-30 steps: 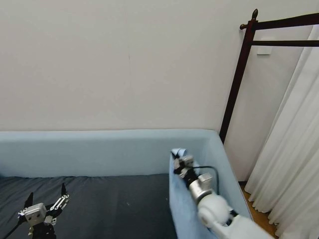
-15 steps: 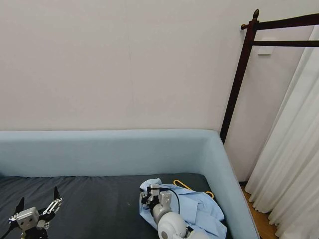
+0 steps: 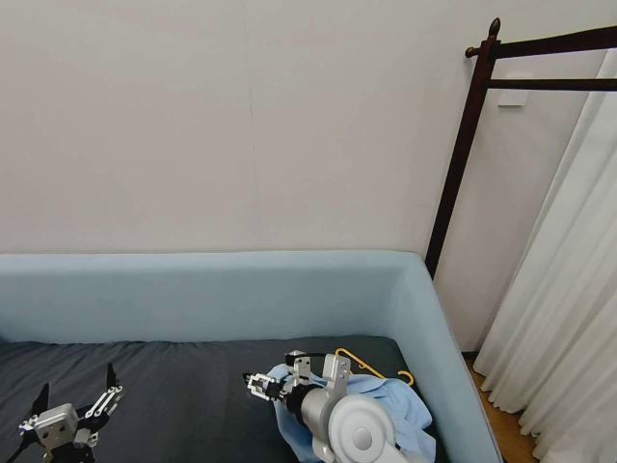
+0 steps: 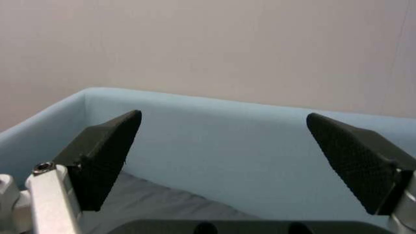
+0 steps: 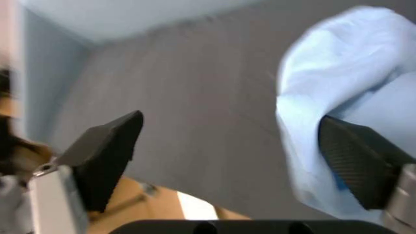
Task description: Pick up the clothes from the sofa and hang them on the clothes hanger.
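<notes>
A light blue shirt (image 3: 397, 407) lies crumpled on the dark grey sofa seat (image 3: 193, 386) near the right armrest, with a yellow hanger (image 3: 353, 361) poking out behind it. My right gripper (image 3: 260, 384) stands open just left of the shirt, low over the seat, holding nothing. In the right wrist view the shirt (image 5: 344, 107) lies beside one open finger (image 5: 107, 156) of the right gripper (image 5: 234, 165). My left gripper (image 3: 75, 388) hovers open over the seat's left part. The left wrist view has the left gripper (image 4: 240, 165) facing the sofa back (image 4: 215, 141).
A dark wooden clothes rack (image 3: 470, 125) stands to the right behind the sofa's armrest (image 3: 439, 338). White curtains (image 3: 569, 289) hang at the far right. The light blue sofa back (image 3: 193, 294) runs along a plain wall.
A second ago my right gripper held the shirt up near the armrest. The shirt now lies on the seat and the gripper has swung down and left, open. The left gripper shifted slightly sideways.
</notes>
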